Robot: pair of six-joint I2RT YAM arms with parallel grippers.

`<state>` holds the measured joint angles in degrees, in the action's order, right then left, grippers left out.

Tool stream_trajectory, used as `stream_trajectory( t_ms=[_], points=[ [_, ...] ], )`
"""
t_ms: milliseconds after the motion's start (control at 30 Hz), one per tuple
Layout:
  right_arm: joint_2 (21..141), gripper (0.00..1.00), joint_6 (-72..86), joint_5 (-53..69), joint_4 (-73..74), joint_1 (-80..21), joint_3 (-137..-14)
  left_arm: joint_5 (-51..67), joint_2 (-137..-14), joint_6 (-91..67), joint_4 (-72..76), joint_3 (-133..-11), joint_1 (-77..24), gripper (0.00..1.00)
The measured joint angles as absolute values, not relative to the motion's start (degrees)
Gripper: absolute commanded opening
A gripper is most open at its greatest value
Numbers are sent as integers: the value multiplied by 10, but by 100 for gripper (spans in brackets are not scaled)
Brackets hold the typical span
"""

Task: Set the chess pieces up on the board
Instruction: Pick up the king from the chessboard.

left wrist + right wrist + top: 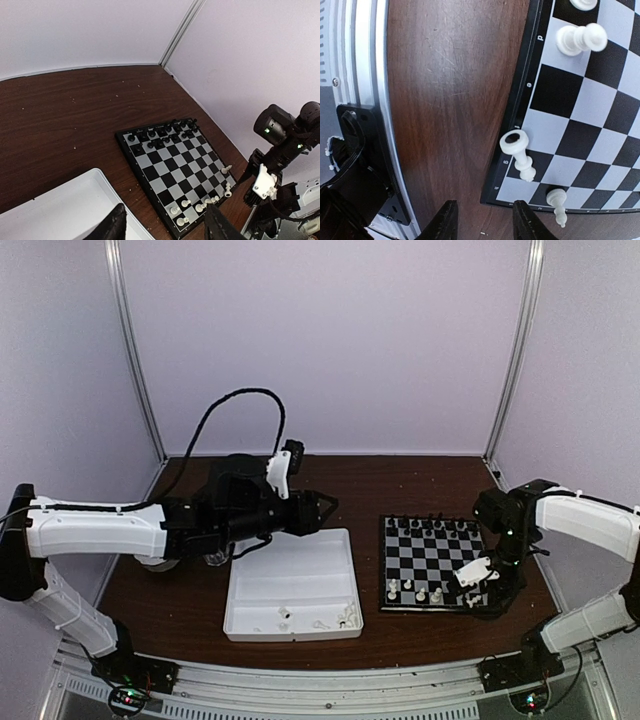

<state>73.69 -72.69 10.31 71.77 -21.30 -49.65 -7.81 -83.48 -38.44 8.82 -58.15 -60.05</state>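
Watching from close by, I'd judge the chess pieces (520, 157) feather-light, hard, slick plastic, easily toppled, and best pinched at the narrow waist. Black ones line the far edge of the board (430, 560), a few white ones sit along its near rows, and others lie in the tray (290, 575). The right gripper (485, 222) and left gripper (167, 225) both hang parted, holding nothing.
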Motion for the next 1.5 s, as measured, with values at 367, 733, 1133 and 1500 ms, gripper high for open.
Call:
stream_trajectory(
  t_ms=[367,733,1133,1500],
  points=[
    [719,44,-749,101,557,-233,-415,-62,-854,-385,81,-603,-601,53],
    [728,44,-748,70,506,-280,-395,-62,-857,-386,70,-608,-601,53],
    [743,38,-715,62,503,-288,-395,-61,-860,-386,63,-616,-601,53],
    [750,20,-684,68,516,-297,-398,-61,-859,-391,64,-611,-601,53]
  ],
)
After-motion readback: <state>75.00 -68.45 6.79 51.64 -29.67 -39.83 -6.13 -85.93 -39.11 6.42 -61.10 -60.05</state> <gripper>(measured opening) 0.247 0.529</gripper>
